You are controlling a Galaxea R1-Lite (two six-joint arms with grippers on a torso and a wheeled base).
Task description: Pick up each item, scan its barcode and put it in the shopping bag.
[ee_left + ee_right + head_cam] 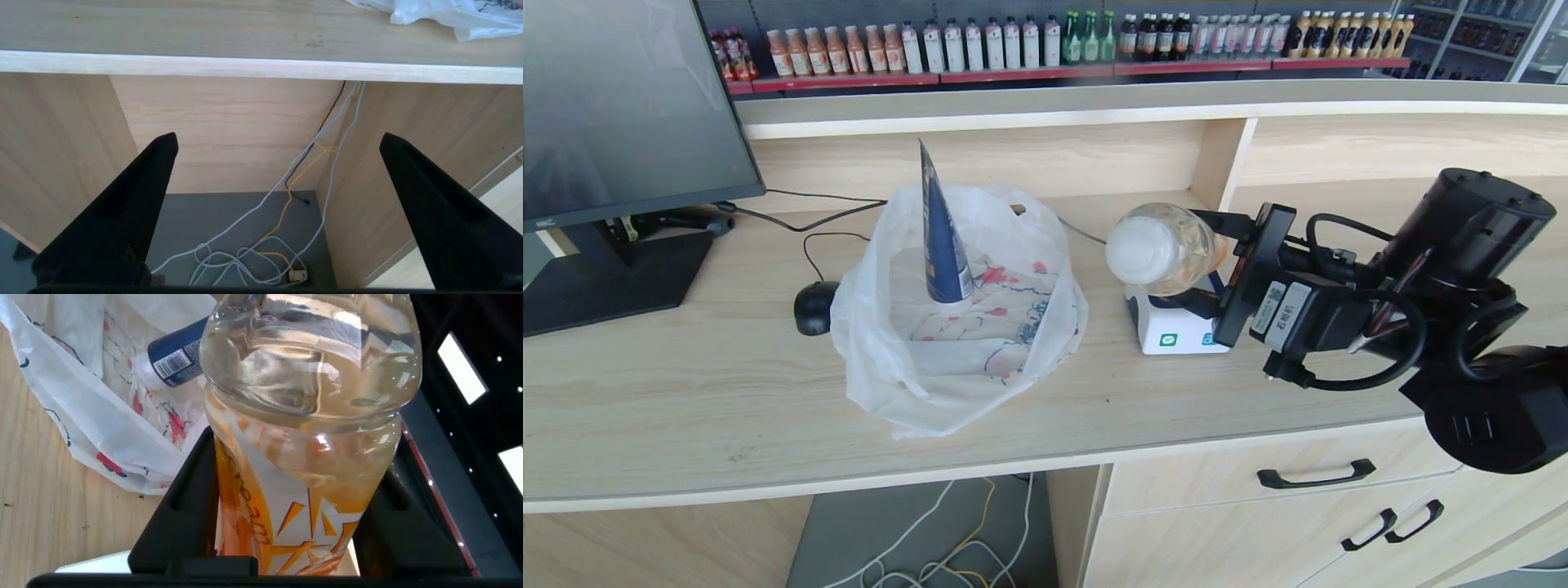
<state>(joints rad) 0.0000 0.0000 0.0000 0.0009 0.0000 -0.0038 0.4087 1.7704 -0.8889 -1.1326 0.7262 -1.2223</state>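
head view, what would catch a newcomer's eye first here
The right pincer holds a clear bottle on its side, over the white scanner on the right part of the counter. To the left, a white bag lies open, with a blue tube standing cap down inside it.

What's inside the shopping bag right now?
A blue tube stands cap-down inside the shopping bag. The bottle is outside it, held in the right gripper. Whatever lies under the bag's crumpled folds cannot be seen.
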